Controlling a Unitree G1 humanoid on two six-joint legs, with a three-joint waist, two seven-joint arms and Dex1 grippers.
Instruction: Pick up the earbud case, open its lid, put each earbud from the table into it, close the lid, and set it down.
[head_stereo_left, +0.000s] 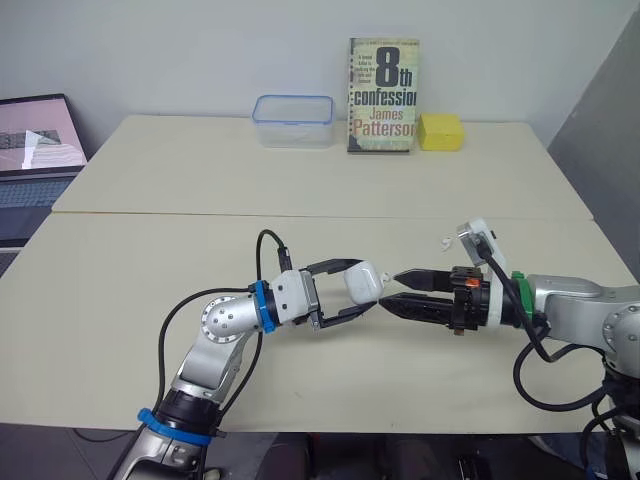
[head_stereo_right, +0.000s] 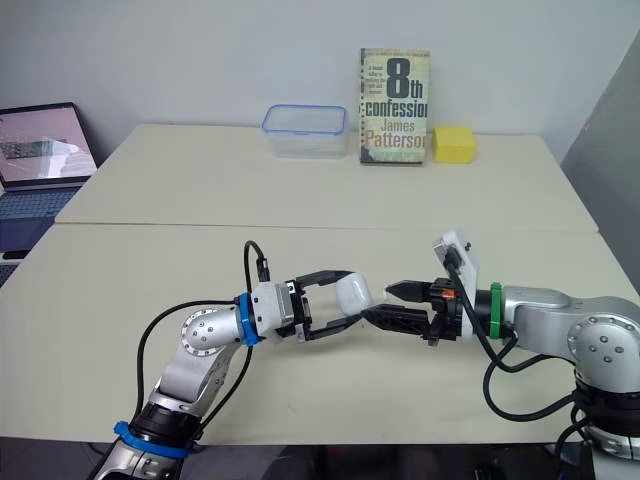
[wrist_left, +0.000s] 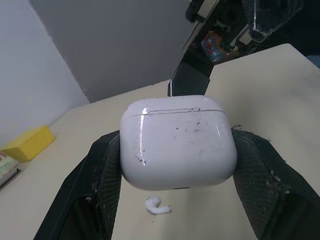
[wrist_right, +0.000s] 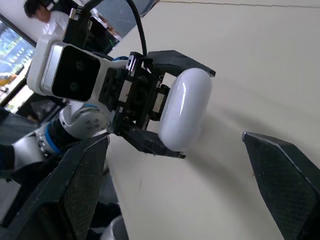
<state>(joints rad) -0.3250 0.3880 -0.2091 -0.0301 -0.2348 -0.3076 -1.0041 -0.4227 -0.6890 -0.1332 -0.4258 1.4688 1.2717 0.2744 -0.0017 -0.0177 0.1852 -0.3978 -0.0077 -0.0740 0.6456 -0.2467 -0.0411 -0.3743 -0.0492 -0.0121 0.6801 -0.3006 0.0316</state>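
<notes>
- White case (head_stereo_left: 361, 283), lid shut, is held above the table (head_stereo_left: 300, 190) well back from the front edge. It's pinched across its smooth rounded sides by the left gripper (head_stereo_left: 362, 288), fingers closed snug on it.
- The lid end points at the right gripper (head_stereo_left: 390, 290). Its fingers are parted and holding nothing, tips just beside the case. I can't tell if they're touching it yet.
- Biggest worry imo: that shell looks slick, so a hard poke at the lid seam could twist or pop the case out of the pinch instead of opening it.
- If the left fingers sit over the seam, they'd clamp the lid shut and the pry would just shove the whole case back.
- One earbud (wrist_left: 158, 205) lies on the table right under the case. A dropped case could land on it or flick it off toward the edge.
- A right fingertip coming in low could slide under the case and lever it out of the grip.
</notes>
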